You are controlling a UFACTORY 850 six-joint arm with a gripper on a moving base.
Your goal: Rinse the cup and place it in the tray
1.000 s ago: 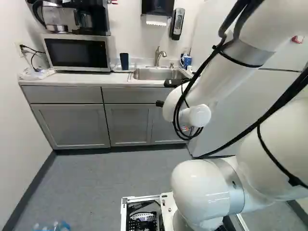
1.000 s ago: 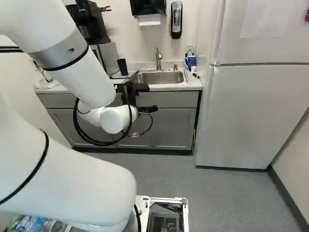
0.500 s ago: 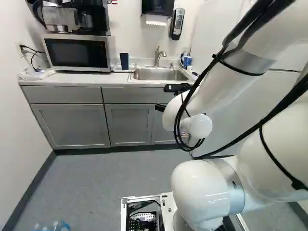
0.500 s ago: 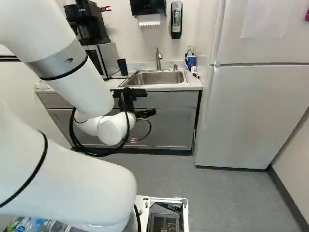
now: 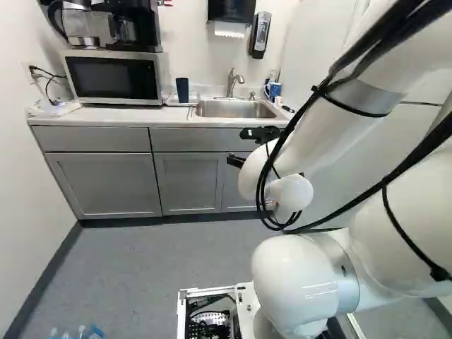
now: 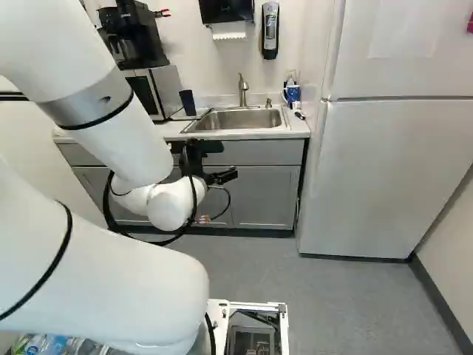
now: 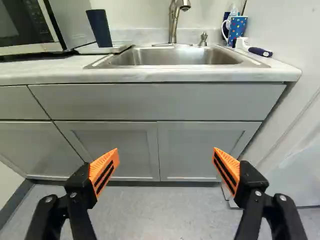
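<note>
**Entry: kitchenette, one arm, cup-rinsing task**

- **Gripper**: spread wide, nothing between the orange pads. It is low in front of the cabinet doors and faces them, below the level of the worktop.
- **Cup**: dark blue, tall and narrow, standing upright with its long axis vertical. It sits on a shallow tray, upper left of the wrist frame, just beside the microwave and left of the sink. In the left base view the cup shows upper centre, against the back wall.
- **Key relation**: the cup lies ahead of the gripper, above it and off toward the side of its left finger, well apart, with the worktop edge between them. Any approach would, in my judgement, need the gripper raised over the worktop edge and shifted left, meeting the cup from the side across its upright axis.
- **Stage**: the cup already stands on a tray. This fits a cup waiting to be rinsed as well as one rinsed and set down; whether it is wet cannot be told.
- **Other items**: tap behind the sink; a dotted blue mug at the worktop's right end; fridge at right of the right base view.
</note>
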